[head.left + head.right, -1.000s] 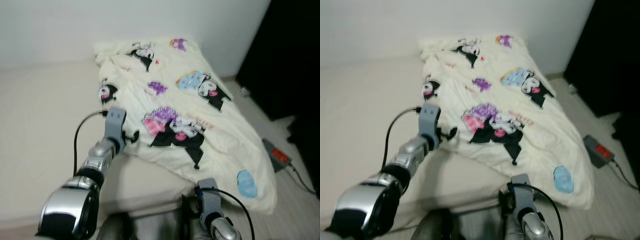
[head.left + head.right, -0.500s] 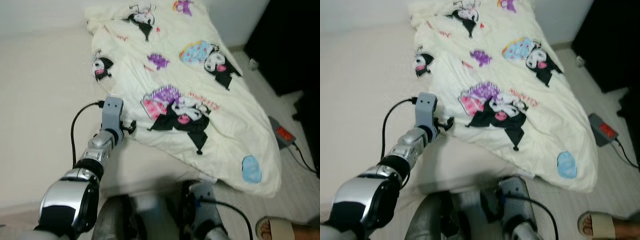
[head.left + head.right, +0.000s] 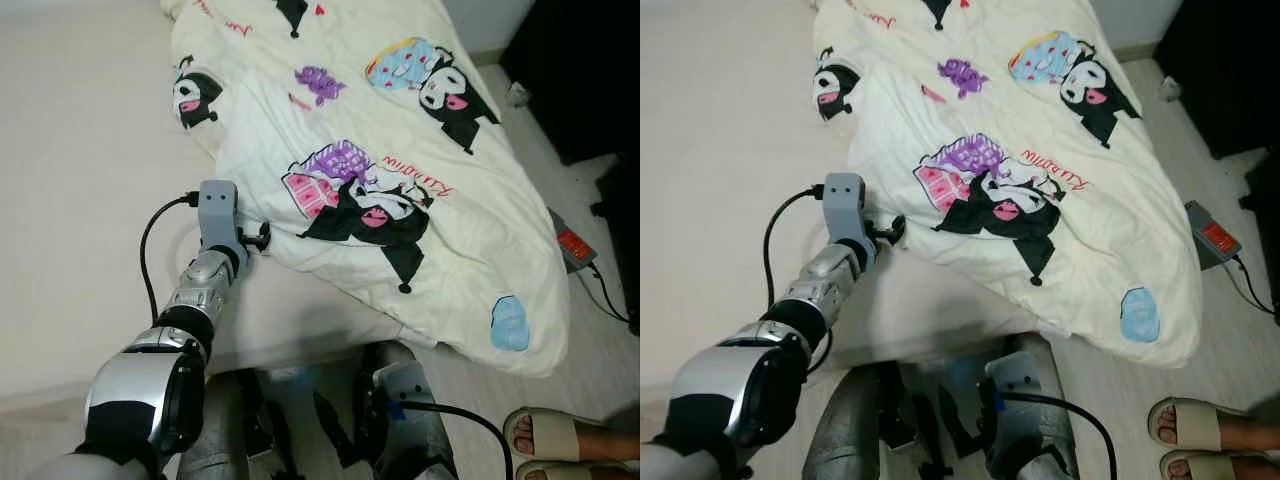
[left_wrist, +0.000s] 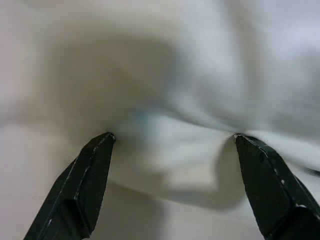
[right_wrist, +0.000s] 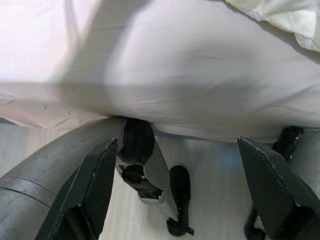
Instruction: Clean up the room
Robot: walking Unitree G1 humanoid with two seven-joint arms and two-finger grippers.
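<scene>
Fingers of my left gripper (image 4: 172,145) stand spread, tips pressed at the near edge of the cartoon-print blanket (image 3: 400,180), a fold bulging between them. Nothing is clamped. My right gripper (image 5: 177,175) hangs spread and idle beside the mattress (image 3: 80,180). The blanket lies askew, one corner drooping toward the floor (image 3: 600,330). Judged step: seizing the edge. Next move calls for closing, then pulling it straight.

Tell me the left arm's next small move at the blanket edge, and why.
Probably close the fingers on the fold. The left gripper is open at the blanket edge on the bed, cloth bunched between its tips, not yet pinched. The right gripper hangs open by the bed's side.
</scene>
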